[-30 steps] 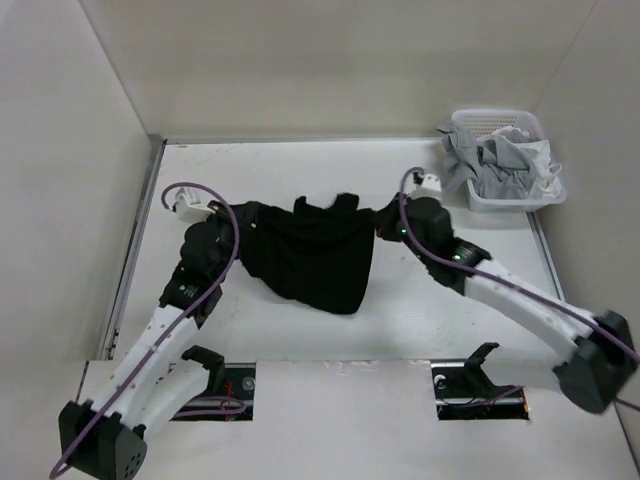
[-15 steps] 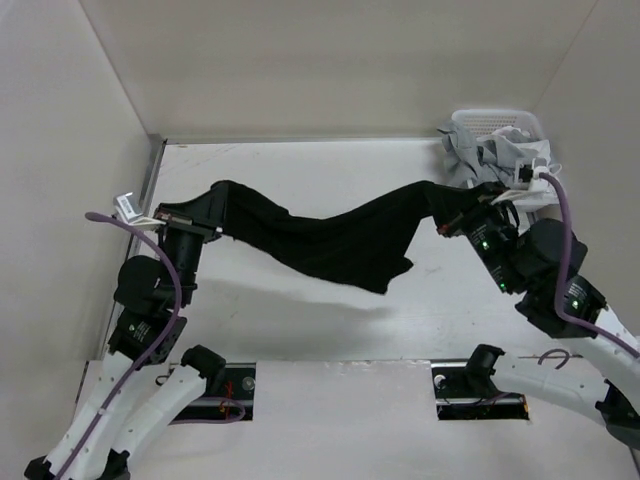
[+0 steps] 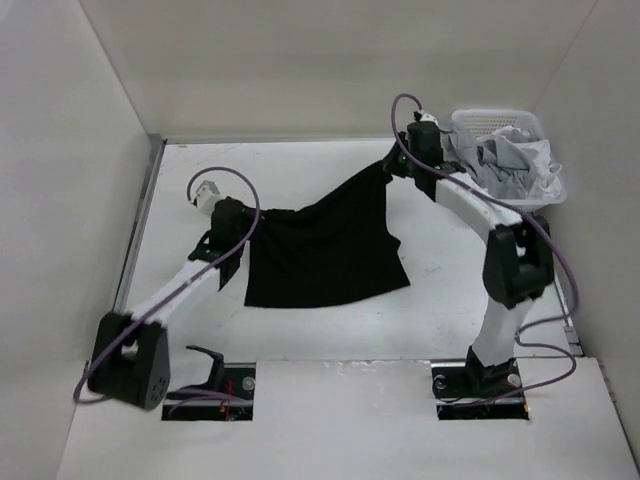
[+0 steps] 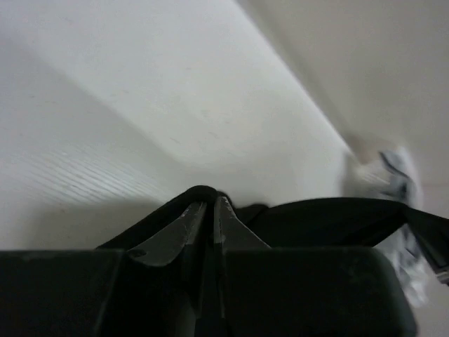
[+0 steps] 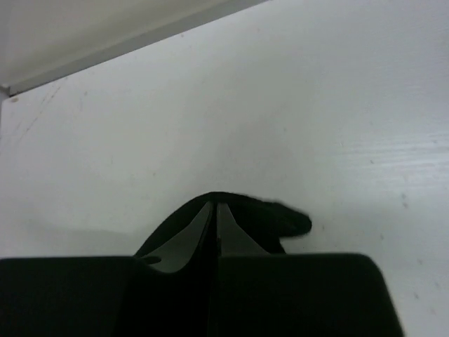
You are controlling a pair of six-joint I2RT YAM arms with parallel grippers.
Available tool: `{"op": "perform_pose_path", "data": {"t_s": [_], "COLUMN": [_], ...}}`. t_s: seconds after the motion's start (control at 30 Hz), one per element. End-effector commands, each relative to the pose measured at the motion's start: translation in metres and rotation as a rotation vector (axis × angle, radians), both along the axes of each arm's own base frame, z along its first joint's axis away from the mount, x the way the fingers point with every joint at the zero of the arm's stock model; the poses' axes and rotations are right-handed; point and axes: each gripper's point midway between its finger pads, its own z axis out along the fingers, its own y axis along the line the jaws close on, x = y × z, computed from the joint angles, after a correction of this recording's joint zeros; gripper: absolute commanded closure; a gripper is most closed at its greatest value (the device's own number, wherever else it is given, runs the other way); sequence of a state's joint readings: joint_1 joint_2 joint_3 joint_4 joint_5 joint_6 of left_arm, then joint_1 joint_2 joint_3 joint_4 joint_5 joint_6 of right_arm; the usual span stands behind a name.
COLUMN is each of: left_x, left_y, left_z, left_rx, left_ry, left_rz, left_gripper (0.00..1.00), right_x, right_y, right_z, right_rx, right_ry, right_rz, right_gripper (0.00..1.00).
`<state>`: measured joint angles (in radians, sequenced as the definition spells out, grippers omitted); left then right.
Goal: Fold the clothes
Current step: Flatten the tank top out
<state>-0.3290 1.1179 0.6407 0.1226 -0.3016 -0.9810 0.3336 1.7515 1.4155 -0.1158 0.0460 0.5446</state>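
1. Top external view: a black shirt point(image 3: 325, 250) is spread mid-frame on a white table point(image 3: 300, 170). Its top edge slants from centre left up to upper right.
2. Left gripper point(image 3: 240, 215), at centre left, is pinched tight on one top corner of the shirt. The left wrist view shows black cloth wrapped over its closed fingertips.
3. Right gripper point(image 3: 392, 165), at upper right beside a basket point(image 3: 515, 203) of pale laundry point(image 3: 505, 155), is clamped on the other corner. Its wrist view shows cloth bunched at the closed tips.
4. Change: half a second ago the shirt hung stretched in the air between raised arms. Now both arms have come down and reached away from their bases, and the hem appears to lie on the table.
5. Meaning, as a judgement: the shirt is being laid out flat. No fold is made yet, and the right corner still looks held above the surface.
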Motion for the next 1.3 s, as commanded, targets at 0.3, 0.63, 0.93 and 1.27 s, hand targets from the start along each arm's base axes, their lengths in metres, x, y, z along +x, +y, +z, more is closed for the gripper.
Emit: {"op": "perform_pose_path", "data": {"t_s": [0.3,0.63,0.93,1.27], "left_x": [0.059,-0.088,-0.137,-0.134], "left_y": [-0.001,0.044,0.044,0.032], "left_z": [0.005,-0.098,-0.153,-0.17], "left_rx": [0.004,0.178,0.196,0.2], "left_ry": [-0.056,0.295,0.567,0.611], "left_rz": [-0.012,0.021,0.0,-0.058], "left_gripper": [0.61,0.93,0.7,0.76], "right_x": [-0.007,-0.127,-0.151,-0.15], "right_y": [-0.005,0.048,0.048,0.053], "right_z": [0.032,-0.001,-0.019,-0.03], "right_rx": [0.066,0.12,0.101,0.087], "right_ry": [-0.136,-0.142,-0.121,-0.1], "right_rz": [-0.045,0.141,0.17,0.182], "right_gripper": [0.61,0.96,0.89,0.87]}}
